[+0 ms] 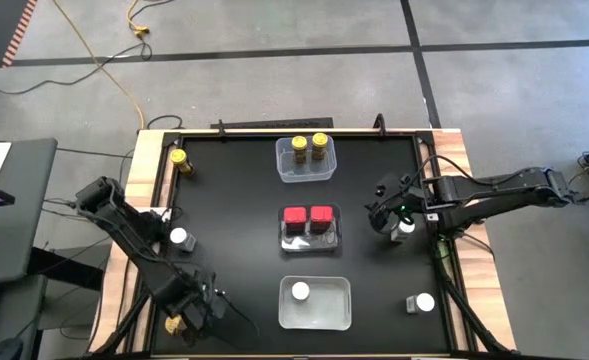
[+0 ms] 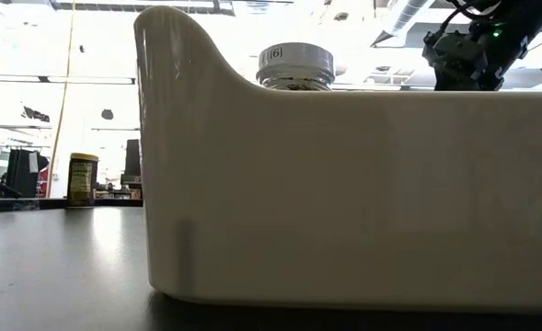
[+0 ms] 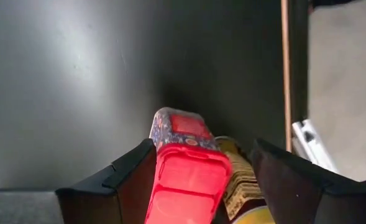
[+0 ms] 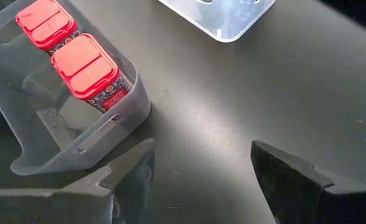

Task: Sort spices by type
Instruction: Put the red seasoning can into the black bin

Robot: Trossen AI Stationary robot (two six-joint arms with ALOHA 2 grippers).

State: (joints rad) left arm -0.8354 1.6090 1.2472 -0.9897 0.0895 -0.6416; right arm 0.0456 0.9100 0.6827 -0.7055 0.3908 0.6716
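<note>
Black matting covers the table, on which three clear tubs are lined up down the middle: yellow-capped jars far, red tins centre, a white-capped jar near. At the near left corner, the left gripper is clamped on another red tin. The right gripper is held right of centre, fingers apart

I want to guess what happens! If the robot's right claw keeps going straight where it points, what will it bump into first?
Probably bare black table. The right gripper is open and aims at the empty mat between the tub with red tins and another clear tub; depth is hard to judge.
</note>
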